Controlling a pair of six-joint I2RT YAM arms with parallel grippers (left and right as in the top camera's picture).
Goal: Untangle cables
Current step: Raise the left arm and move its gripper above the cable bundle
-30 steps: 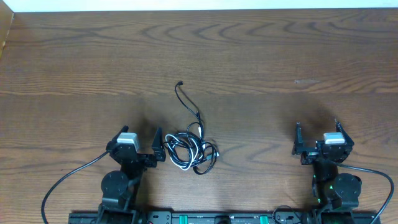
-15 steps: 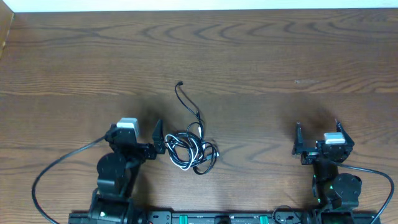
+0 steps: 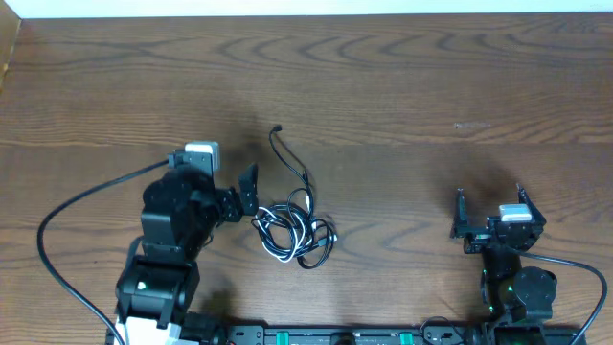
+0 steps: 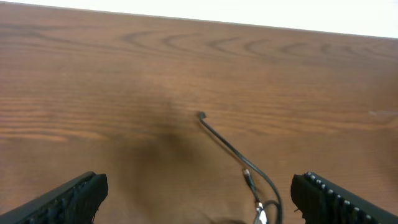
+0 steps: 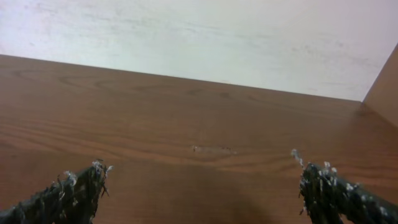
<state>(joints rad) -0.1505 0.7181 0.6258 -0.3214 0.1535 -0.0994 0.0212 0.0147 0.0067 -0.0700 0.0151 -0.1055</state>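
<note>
The cables (image 3: 295, 230) lie as a small tangle of black and white loops on the wooden table, low in the centre. One black strand runs up to a small plug (image 3: 277, 128). The left wrist view shows that strand (image 4: 230, 146) and its plug end (image 4: 201, 114). My left gripper (image 3: 244, 192) is open and empty, just left of the tangle; its fingers (image 4: 199, 196) spread wide at the frame's bottom corners. My right gripper (image 3: 488, 206) is open and empty at the lower right, far from the cables; its fingers (image 5: 205, 193) show only bare wood between them.
The wooden table (image 3: 431, 86) fills the view, with a white wall beyond its far edge (image 5: 199, 37). A thick black arm wire (image 3: 57, 249) loops at the lower left. The arm bases stand along the front edge.
My left arm has risen and moved forward and up the table; its gripper now sits beside the upper left of the tangle. The cables and the right arm have not moved.
</note>
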